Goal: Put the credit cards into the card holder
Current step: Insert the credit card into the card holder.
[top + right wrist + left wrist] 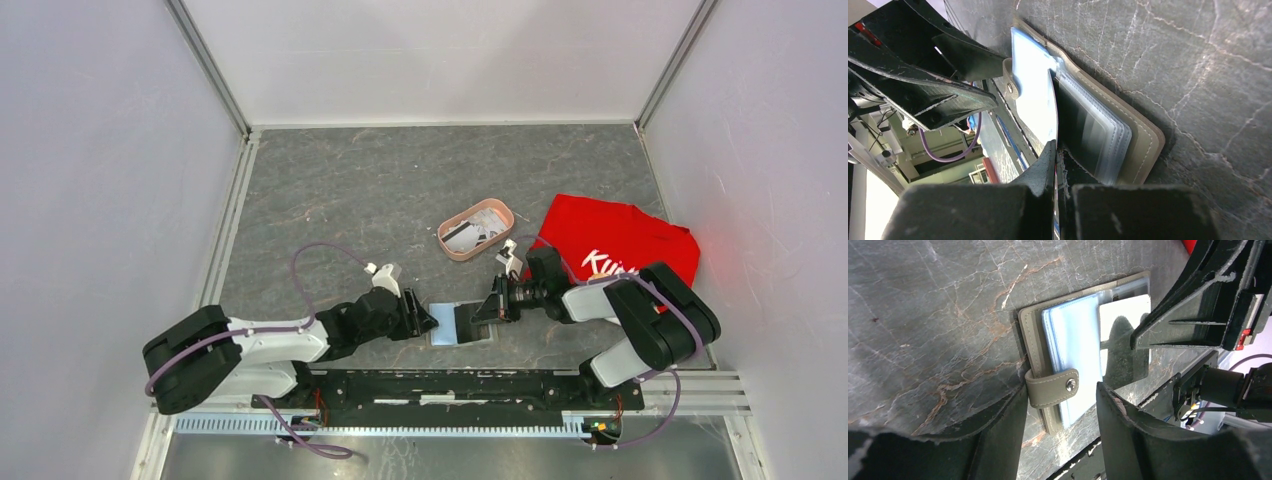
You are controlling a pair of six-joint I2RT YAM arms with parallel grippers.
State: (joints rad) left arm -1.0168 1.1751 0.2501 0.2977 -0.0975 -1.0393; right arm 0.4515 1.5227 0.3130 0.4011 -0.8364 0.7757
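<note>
if the right gripper pushes on while the credit card is not lined up with a pocket mouth, i judge the card could skid over the clear sleeves or bend. the card holder could also slide along the counter, since nothing visibly pins it, and the loose strap might flop across the pockets. the holder lies open near the counter's front edge, between the two grippers. the right gripper is pressed together on the card's edge, its arm stretched low and leftward, holding the card on a slant over the sleeves. whether the card's edge is inside a pocket i cannot tell. the left gripper lies low at the holder's strap side, fingers spread apart with the strap between them, gripping nothing. more cards lie in the pink tray, well apart.
</note>
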